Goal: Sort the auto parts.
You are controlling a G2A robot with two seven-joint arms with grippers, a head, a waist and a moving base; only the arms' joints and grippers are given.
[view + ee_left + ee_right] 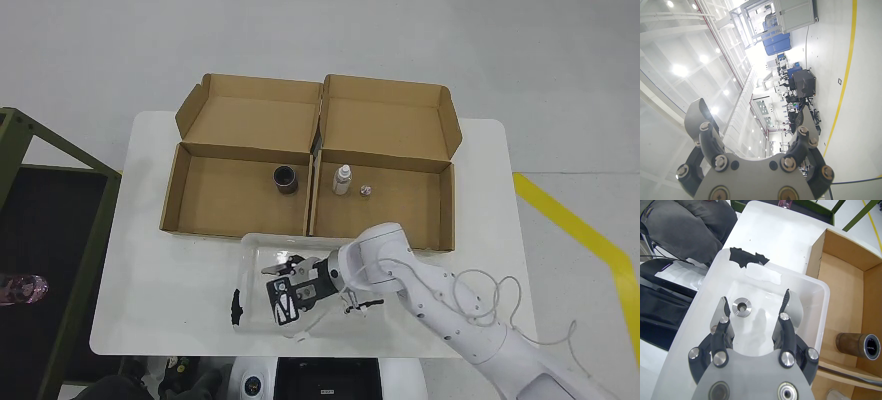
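A shiny metal ring (741, 307) with a hole through its middle lies flat on the floor of the white plastic bin (826, 291), toward the end wall that carries a torn strip of black tape (745, 257) and a white patch (762, 274). The ring sits well below the fingertips of the right gripper (755, 294). It touches neither fingertip.

The right gripper's fingers are spread wide and hold nothing. They hover above the bin, well clear of its floor.

The bin stands at the near edge of the table (150, 250), about midway along it. Two open cardboard boxes stand side by side along the far edge. The left box (215, 195) holds a dark cylinder (286, 180) near its right wall. The right box (400, 200) holds a small white part (342, 180) and a tiny piece (366, 188) next to it.

The left gripper (751, 105) is raised away from the table, its fingers spread wide and empty.
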